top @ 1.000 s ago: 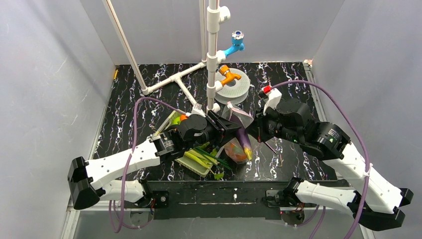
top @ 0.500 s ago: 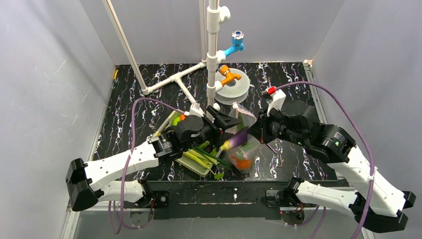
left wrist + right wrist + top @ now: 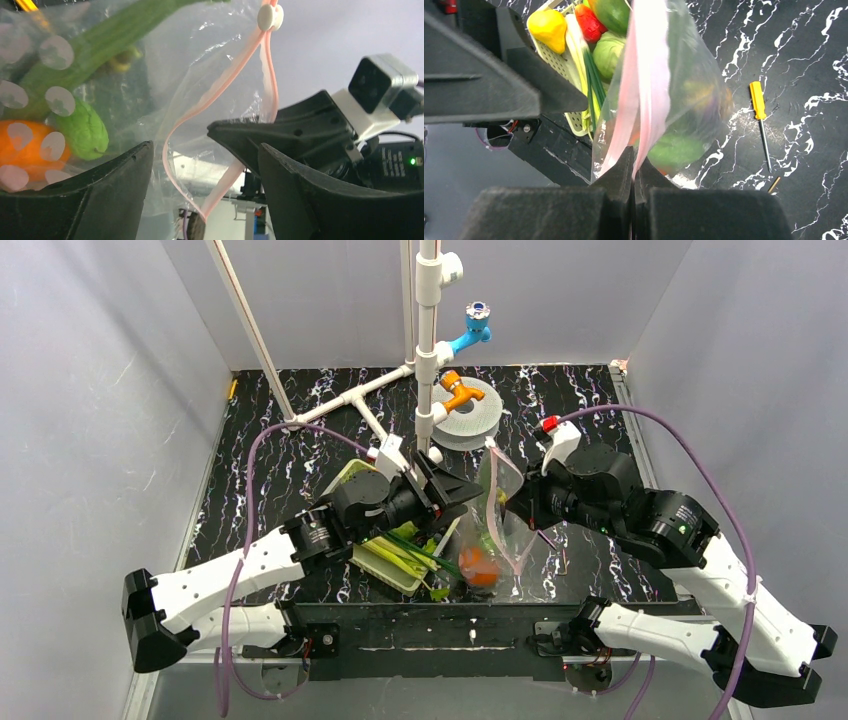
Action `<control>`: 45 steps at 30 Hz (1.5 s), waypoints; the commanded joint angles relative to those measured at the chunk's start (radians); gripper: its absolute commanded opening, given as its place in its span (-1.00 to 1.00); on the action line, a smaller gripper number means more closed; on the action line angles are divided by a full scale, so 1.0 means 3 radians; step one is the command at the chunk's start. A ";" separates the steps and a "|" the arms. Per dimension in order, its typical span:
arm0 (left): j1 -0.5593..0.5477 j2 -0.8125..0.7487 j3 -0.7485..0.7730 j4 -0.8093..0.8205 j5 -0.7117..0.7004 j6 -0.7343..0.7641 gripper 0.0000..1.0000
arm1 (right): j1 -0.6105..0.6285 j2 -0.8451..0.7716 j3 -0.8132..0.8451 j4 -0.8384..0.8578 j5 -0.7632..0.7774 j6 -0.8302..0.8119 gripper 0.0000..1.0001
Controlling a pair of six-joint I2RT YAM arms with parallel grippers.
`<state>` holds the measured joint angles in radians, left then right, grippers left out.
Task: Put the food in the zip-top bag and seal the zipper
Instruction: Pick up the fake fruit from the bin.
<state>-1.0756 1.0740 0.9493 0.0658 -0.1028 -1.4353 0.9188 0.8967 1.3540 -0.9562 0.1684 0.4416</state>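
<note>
Now | right gripper [image 3: 633, 169] pinching zipper [image 3: 644, 75] edge | left gripper [image 3: 202, 150] spread beside hanging zip-top bag [image 3: 498, 508]

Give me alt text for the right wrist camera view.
Closed jaws of the right gripper pinch the pinkish-red zipper strip of a clear plastic bag holding toy food. A yellow-handled screwdriver lies on the black marbled table.

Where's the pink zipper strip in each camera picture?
Top external: zipper in the middle, on the hanging bag between the arms.
Left wrist: zipper in the centre, curving down from the white slider.
Right wrist: zipper in the centre, a pink band running down into the right gripper.
Shared landmark: the right gripper, shut on the zipper, in all three.
</note>
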 commanded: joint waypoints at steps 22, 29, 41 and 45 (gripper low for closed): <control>-0.0004 -0.0043 0.1183 -0.1998 -0.0262 0.1955 0.71 | 0.0016 -0.0140 0.0010 0.0217 0.0201 -0.0057 -0.97; -0.0004 -0.0363 0.1243 -0.2834 -0.0787 0.2047 0.73 | 0.0016 -0.0219 -0.0108 0.0287 0.0209 -0.0085 -0.97; -0.0004 -0.0444 0.0865 -0.4081 -0.1851 0.1644 0.76 | 0.0016 -0.0235 -0.0122 0.0202 0.0246 -0.0106 -0.97; 0.0001 -0.0227 0.0801 -0.4196 -0.1934 0.1573 0.76 | 0.0016 -0.0215 -0.0148 0.0203 0.0253 -0.0092 -0.97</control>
<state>-1.0756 0.9504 1.2098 -1.0904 -0.5819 -0.9253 0.9188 0.8368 1.3052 -0.9455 0.2295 0.4187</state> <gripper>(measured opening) 0.882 0.023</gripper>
